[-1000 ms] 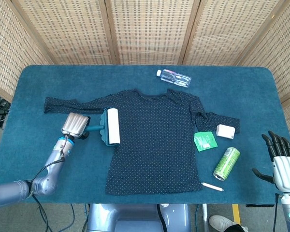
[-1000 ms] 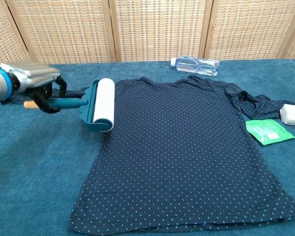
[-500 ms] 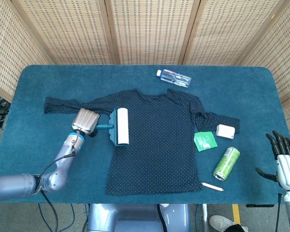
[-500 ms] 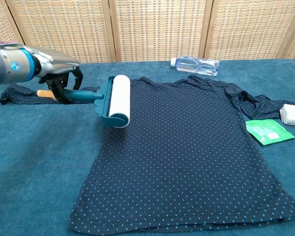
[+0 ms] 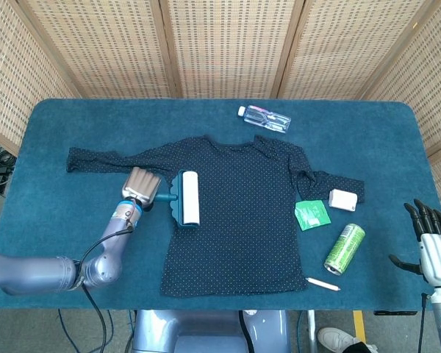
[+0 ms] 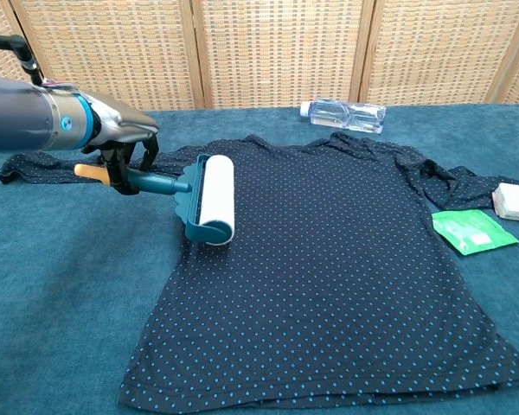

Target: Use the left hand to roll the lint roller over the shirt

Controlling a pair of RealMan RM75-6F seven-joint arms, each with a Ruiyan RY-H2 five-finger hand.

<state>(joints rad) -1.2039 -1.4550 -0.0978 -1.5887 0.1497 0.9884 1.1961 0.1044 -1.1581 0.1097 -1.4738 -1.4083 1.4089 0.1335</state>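
A dark navy shirt (image 5: 239, 213) (image 6: 329, 268) with small blue dots lies flat on the blue table. A teal lint roller (image 5: 189, 198) (image 6: 214, 201) with a white roll rests on the shirt's left side. My left hand (image 5: 141, 187) (image 6: 121, 147) grips its handle just off the shirt's left edge, over the sleeve. My right hand (image 5: 430, 243) hangs over the table's right front corner, fingers spread, holding nothing; the chest view does not show it.
A clear water bottle (image 5: 264, 118) (image 6: 342, 113) lies behind the collar. Right of the shirt are a green packet (image 5: 312, 215) (image 6: 474, 232), a white box (image 5: 342, 199) (image 6: 515, 201), a green can (image 5: 344, 248) and a pencil (image 5: 323, 284). Wicker screens stand behind the table.
My left hand has pushed the lint roller rightward from the shirt's left edge onto the fabric. The right hand has dropped slightly lower.
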